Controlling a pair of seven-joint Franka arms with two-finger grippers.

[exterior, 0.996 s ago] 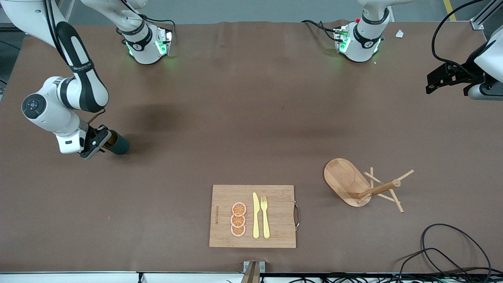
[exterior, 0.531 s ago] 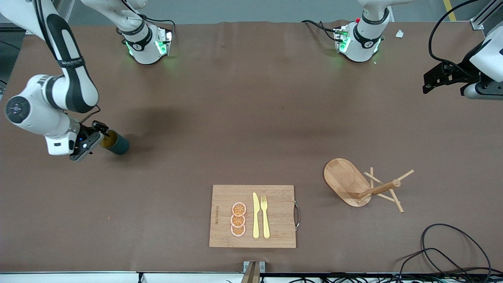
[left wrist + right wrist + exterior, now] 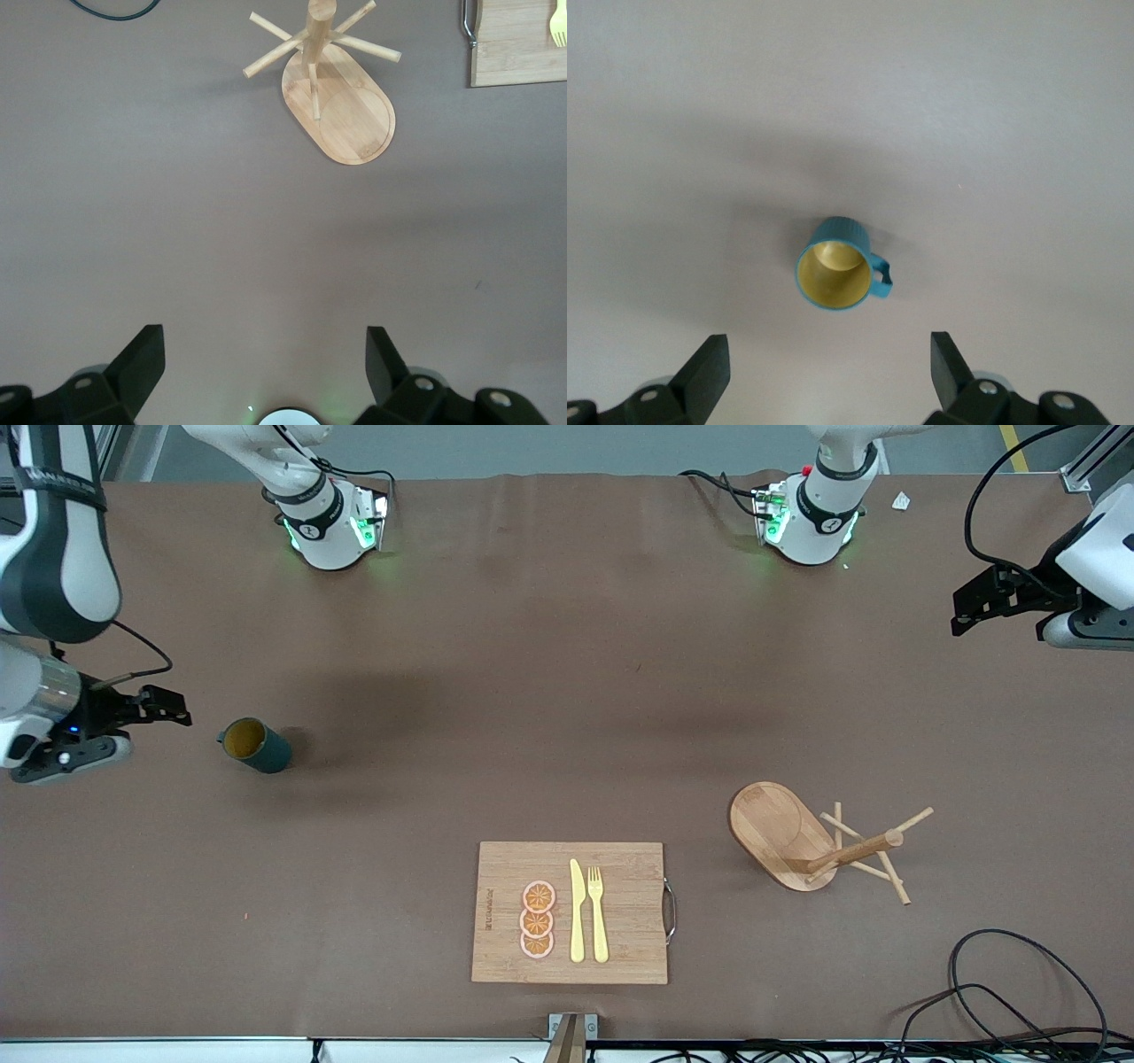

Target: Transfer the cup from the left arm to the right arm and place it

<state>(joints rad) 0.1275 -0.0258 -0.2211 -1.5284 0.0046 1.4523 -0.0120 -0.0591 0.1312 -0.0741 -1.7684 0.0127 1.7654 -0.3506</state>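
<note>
The cup [image 3: 254, 745], dark teal with a mustard-yellow inside, stands upright on the brown table toward the right arm's end. My right gripper [image 3: 168, 707] is open and empty, raised clear of the cup and beside it toward that end of the table. The right wrist view looks down into the cup [image 3: 837, 274], which stands apart from the open right gripper [image 3: 828, 372]. My left gripper [image 3: 973, 602] is open and empty and waits in the air over the left arm's end of the table. It also shows in the left wrist view [image 3: 266, 367].
A wooden cutting board [image 3: 500, 868] with a yellow knife, a fork and three orange slices lies near the front edge. A wooden mug tree [image 3: 780, 828] stands toward the left arm's end and shows in the left wrist view [image 3: 341, 106]. Black cables [image 3: 1019, 992] lie at the front corner.
My right gripper has let go of the cup, opened, and drawn back up and away toward the right arm's end of the table. The cup stays standing. The left arm barely moved.
</note>
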